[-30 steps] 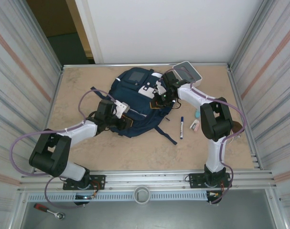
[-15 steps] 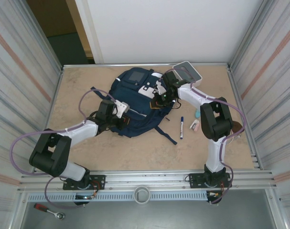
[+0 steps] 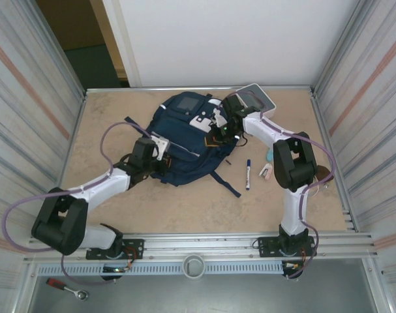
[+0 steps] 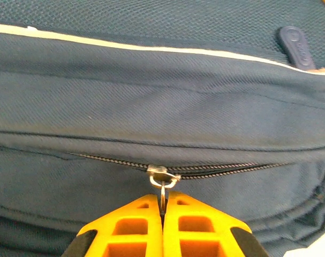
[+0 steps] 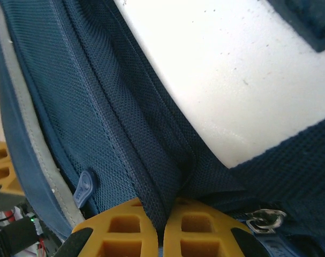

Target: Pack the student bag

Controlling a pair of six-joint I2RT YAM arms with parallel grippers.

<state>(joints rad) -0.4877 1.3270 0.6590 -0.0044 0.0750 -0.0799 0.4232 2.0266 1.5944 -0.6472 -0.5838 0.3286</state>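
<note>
The navy student bag [image 3: 181, 134] lies flat in the middle of the table, with white patches near its top. My left gripper [image 3: 164, 155] is at the bag's left side. In the left wrist view it [image 4: 163, 199] is shut on the thin metal pull of a zipper slider [image 4: 163, 174], which sits on a partly open zipper line [image 4: 232, 170]. My right gripper [image 3: 217, 135] is at the bag's right edge. In the right wrist view it [image 5: 162, 214] is shut on a fold of navy mesh fabric [image 5: 151, 176] below a white patch [image 5: 232, 69].
A white box [image 3: 256, 98] stands at the back right by the right arm. A marker [image 3: 248, 174], a small pink item [image 3: 266, 171] and a teal item [image 3: 269, 156] lie right of the bag. A dark strap [image 3: 225, 182] trails toward the front. Striped curtains hang at the table's sides.
My left gripper has shut on the zipper pull, and its arm has shifted slightly left and toward the front. The right arm and the bag have hardly moved.
</note>
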